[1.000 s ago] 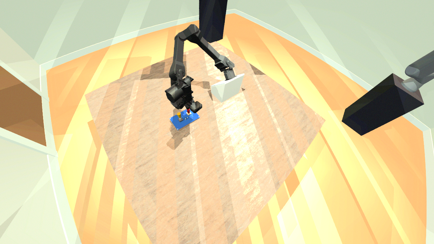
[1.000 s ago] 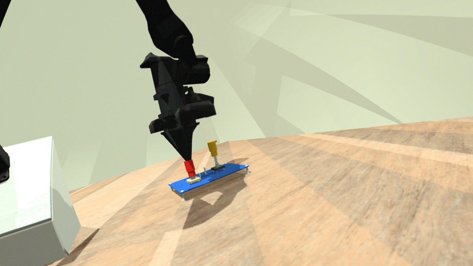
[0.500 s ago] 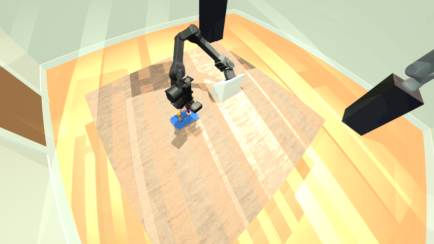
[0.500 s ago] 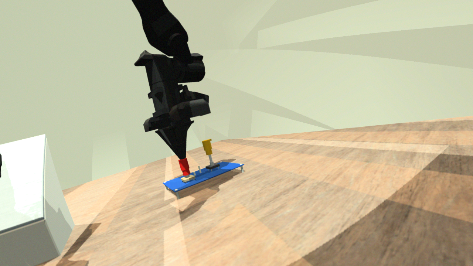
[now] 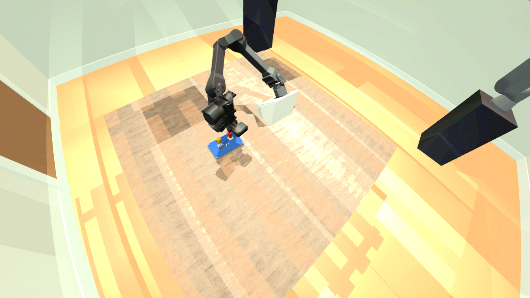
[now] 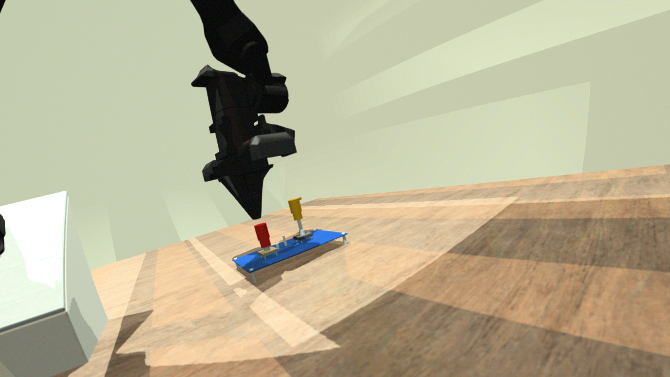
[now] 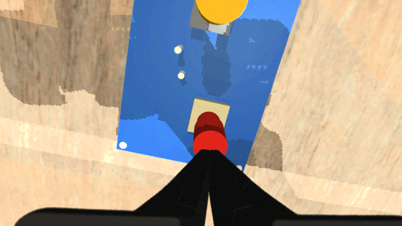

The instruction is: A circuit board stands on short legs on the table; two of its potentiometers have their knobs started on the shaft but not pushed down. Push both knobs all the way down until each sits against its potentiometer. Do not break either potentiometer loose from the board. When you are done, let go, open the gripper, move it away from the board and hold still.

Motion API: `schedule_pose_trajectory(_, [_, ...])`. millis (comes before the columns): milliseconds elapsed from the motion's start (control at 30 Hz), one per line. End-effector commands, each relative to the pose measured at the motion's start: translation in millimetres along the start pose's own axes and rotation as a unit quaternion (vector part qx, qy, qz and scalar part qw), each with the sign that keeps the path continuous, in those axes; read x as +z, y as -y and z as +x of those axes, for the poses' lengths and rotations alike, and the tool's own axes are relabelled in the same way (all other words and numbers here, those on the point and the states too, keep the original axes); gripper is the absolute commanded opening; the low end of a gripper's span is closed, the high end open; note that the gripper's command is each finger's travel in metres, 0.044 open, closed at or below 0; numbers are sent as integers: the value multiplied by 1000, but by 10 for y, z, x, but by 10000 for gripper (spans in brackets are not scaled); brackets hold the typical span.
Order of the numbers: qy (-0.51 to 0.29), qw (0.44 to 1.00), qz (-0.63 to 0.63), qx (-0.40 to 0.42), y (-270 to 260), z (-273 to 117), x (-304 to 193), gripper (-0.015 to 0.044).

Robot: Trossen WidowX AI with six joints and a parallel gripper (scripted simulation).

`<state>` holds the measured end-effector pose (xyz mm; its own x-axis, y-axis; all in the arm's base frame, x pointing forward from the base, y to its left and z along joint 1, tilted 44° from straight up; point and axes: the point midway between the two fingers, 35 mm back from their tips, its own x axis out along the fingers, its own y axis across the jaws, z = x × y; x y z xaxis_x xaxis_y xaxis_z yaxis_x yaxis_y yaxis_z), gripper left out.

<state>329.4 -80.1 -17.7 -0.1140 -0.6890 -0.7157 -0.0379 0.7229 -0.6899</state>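
Observation:
The blue circuit board (image 5: 223, 151) (image 6: 323, 237) (image 7: 151, 103) stands on short legs on the wooden table. A red knob (image 5: 230, 134) (image 6: 262, 234) (image 7: 210, 138) sits low on its beige potentiometer (image 7: 220, 108). A yellow knob (image 5: 218, 140) (image 6: 294, 208) (image 7: 221, 9) stands high, with bare shaft showing between it and its grey potentiometer (image 6: 302, 237) (image 7: 196, 22). My gripper (image 5: 229, 129) (image 6: 254, 215) (image 7: 208, 158) is shut on nothing. Its tips hang a little above the red knob, with a small gap in the exterior view.
A white block (image 5: 278, 107) (image 6: 32, 262) at the arm's base stands behind the board. Two small pale pins (image 7: 179, 49) stick up from the board between the potentiometers. Dark pedestals stand beyond the table's right and far sides.

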Motion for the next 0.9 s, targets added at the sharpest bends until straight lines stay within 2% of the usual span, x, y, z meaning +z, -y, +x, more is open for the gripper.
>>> schedule_pose_trajectory(0, [0, 1000, 0, 0, 0, 0, 0, 26])
schedule_pose_trajectory(233, [0, 1000, 0, 0, 0, 0, 0, 210])
schedule_pose_trajectory(500, [2, 1000, 4, 3, 18, -335, 450, 0])
schedule_pose_trajectory(667, [3, 1000, 7, 4, 26, -566, 686, 0])
schedule_pose_trajectory(867, [3, 1000, 7, 4, 26, -575, 694, 0])
